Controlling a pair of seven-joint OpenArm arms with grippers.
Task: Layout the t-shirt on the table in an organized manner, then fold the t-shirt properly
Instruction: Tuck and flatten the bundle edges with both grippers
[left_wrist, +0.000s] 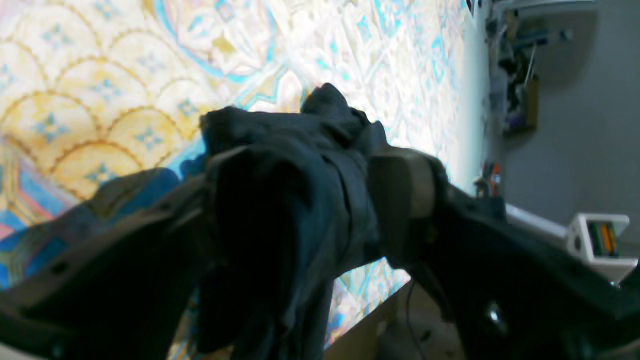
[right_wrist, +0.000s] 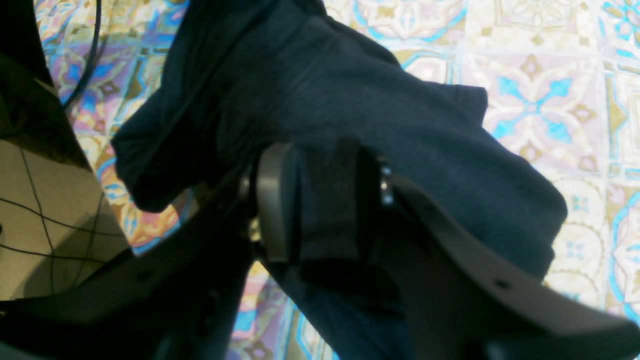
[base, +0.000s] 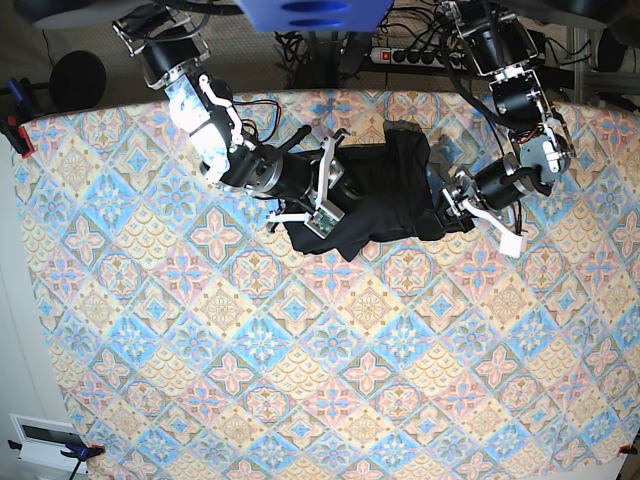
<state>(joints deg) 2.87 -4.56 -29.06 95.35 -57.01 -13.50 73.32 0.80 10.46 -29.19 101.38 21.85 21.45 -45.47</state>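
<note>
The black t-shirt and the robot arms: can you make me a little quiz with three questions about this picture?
1. True or false: the t-shirt lies flat and spread out on the table.
2. Which gripper is open wider? A) only the left gripper B) only the right gripper C) both the same
3. Fill in: in the base view the shirt sits near the table's ____ edge (far or near).

Key: 1 false, it is bunched up between the two arms. 2 A, the wrist views show its fingers wider apart. 3 far.
</note>
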